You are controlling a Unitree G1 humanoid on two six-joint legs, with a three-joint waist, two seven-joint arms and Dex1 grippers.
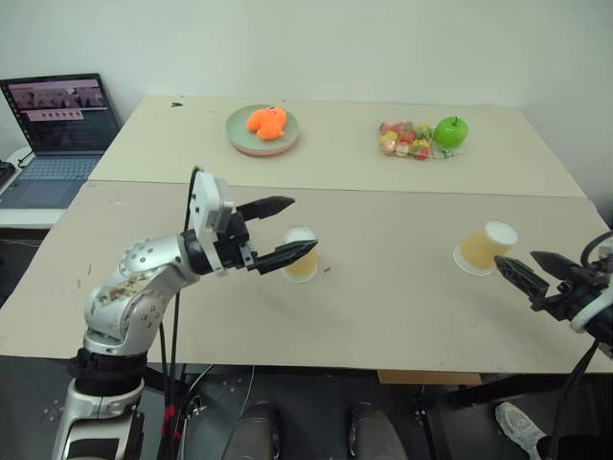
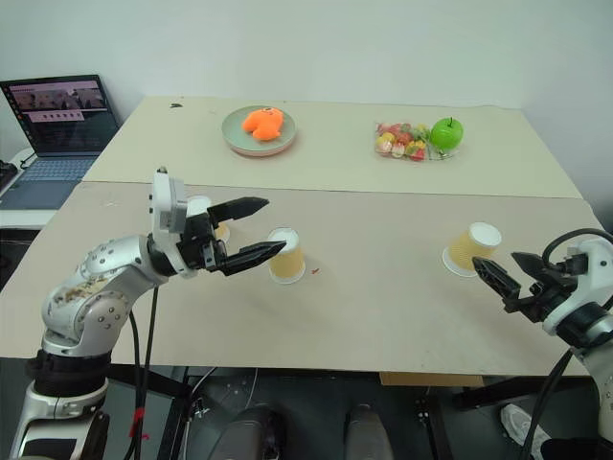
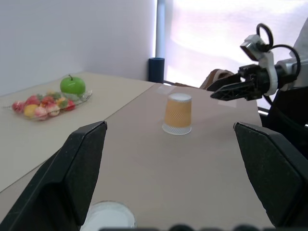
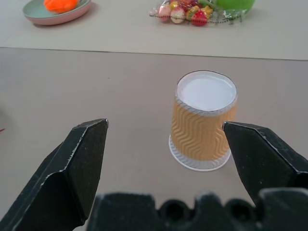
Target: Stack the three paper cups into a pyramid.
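Note:
Three paper cups, tan-orange with white rims, stand upside down on the table. One cup (image 1: 301, 259) sits mid-table, just under the fingertips of my open left gripper (image 1: 284, 230). Its white base (image 3: 108, 217) shows below that gripper in the left wrist view. Another cup (image 2: 221, 231) is mostly hidden behind the left gripper. The third cup (image 1: 486, 247) stands at the right. My right gripper (image 1: 522, 261) is open just in front of it, apart from it, and the cup (image 4: 204, 127) stands ahead of the gap between the fingers. No pyramid stands.
On the far table are a green plate (image 1: 240, 137) holding an orange toy, a clear bag of small fruits (image 1: 405, 140) and a green apple (image 1: 450, 131). An open laptop (image 1: 59, 125) sits at the left on a side surface.

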